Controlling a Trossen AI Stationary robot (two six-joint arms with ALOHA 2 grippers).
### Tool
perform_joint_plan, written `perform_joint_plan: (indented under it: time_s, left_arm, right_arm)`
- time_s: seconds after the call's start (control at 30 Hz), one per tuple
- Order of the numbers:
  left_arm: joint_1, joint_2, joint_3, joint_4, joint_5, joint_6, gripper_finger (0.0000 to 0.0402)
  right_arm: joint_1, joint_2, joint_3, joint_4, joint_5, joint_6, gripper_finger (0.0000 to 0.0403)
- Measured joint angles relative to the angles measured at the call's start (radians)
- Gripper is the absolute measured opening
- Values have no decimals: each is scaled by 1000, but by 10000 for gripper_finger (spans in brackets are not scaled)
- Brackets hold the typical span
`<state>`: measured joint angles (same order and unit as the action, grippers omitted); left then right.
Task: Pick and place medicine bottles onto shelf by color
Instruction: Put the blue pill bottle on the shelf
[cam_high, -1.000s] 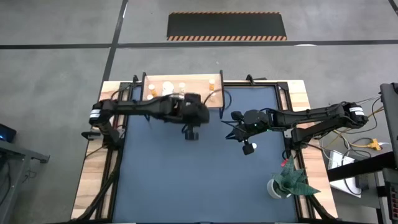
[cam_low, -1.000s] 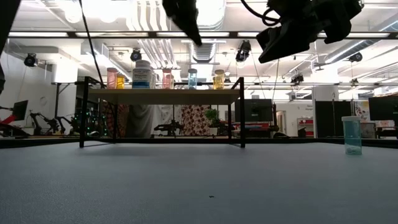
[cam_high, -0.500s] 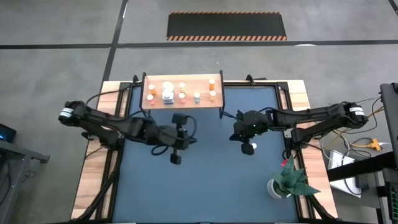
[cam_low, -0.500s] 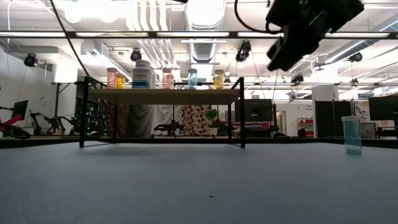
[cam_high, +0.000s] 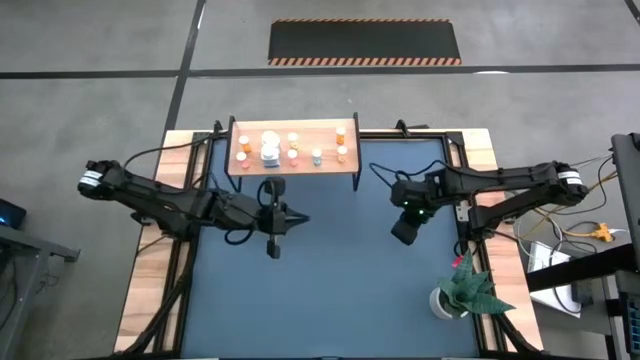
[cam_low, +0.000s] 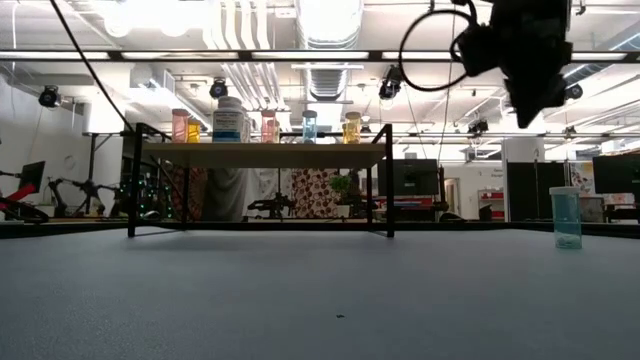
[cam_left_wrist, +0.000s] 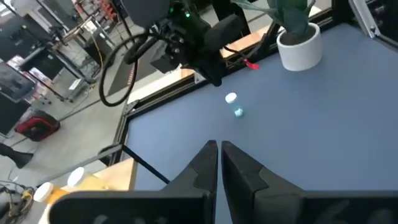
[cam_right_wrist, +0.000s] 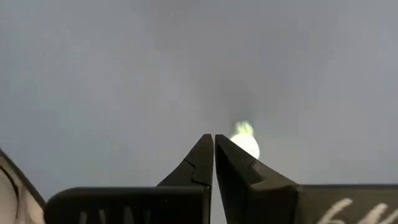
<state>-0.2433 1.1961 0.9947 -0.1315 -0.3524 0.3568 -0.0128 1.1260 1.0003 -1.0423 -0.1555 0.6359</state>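
Two arms are over my dark mat. On the left, my left gripper (cam_high: 274, 250) hovers with fingers pressed together, holding nothing. Far from me, the light wooden shelf on black legs (cam_high: 293, 164) carries small white-capped medicine bottles (cam_high: 270, 147). On the right, one greenish white-capped bottle (cam_left_wrist: 234, 106) stands on the mat beneath my right gripper (cam_high: 403, 232), whose fingers are also pressed together, empty.

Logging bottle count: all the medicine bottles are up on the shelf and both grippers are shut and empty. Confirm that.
Not all: one greenish bottle stands on the mat, as the left wrist view shows. The others are on the shelf. The left gripper and right gripper are shut and empty.
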Motion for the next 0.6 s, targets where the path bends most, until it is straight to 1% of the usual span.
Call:
perform_joint_plan:
  time_s: [0.13, 0.3, 0.4, 0.5, 0.6]
  left_arm:
    - [0, -7, -2, -2, -5, 29, 4]
    - [0, -7, -2, -5, -13, 52, 4]
    - [1, -7, -2, -8, -35, 53, 4]
    - [1, -7, -3, -10, -56, 53, 4]
    - [1, -7, -5, -11, -77, 72, 4]
  right_arm:
    - [7, 24, 28, -76, 0, 44, 9]
    - [29, 41, 38, -92, 0, 74, 9]
    - [39, 43, 31, -104, -1, 134, 14]
    - [56, 43, 16, -110, 0, 177, 36]
    - [62, 48, 5, -110, -1, 208, 75]
